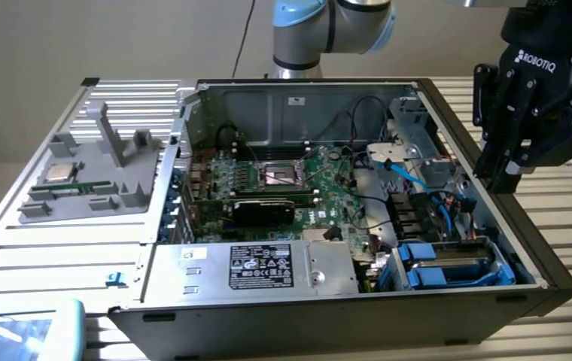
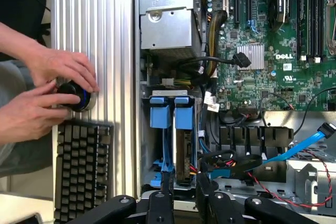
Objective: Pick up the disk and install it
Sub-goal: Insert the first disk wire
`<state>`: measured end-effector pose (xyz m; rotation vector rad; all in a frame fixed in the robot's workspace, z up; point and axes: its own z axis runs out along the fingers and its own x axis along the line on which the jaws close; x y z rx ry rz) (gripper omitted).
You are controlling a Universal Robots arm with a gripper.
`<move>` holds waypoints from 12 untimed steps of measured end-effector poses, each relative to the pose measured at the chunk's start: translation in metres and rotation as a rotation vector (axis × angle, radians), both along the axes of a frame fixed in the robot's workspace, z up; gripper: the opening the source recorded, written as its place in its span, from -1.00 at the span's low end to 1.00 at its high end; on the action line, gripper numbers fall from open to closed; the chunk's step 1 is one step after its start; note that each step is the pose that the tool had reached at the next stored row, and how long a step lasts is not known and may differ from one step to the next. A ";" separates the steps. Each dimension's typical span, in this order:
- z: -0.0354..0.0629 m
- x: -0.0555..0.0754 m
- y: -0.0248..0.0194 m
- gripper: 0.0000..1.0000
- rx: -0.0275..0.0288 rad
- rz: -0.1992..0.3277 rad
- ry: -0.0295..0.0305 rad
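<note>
Blue-framed disk [image 2: 178,145] sits in the computer case's [image 1: 296,320] drive bay; the claw [image 2: 184,184] hovers just above it, part-open, apparently holding nothing.

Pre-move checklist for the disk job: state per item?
1. Gripper empty, jaws apart: ok.
2. Silver-grey metal hard drive in blue plastic carrier located in the open computer case's drive bay: ok.
3. Gripper touching drive: no, it hangs above the bay: ok.
4. Flat blue data cable off the carrier: ok.
5. Person's hands outside case, on round black knob: ok.
6. Drive fully seated: cannot tell.
</note>
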<state>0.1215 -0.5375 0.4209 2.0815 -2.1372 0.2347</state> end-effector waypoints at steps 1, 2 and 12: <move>0.0001 0.000 0.0000 -0.38 -0.0001 0.000 0.0000; 0.0000 0.000 0.0003 -0.38 0.0000 0.000 0.0000; -0.0059 0.000 0.0118 -0.38 0.0039 0.000 0.0188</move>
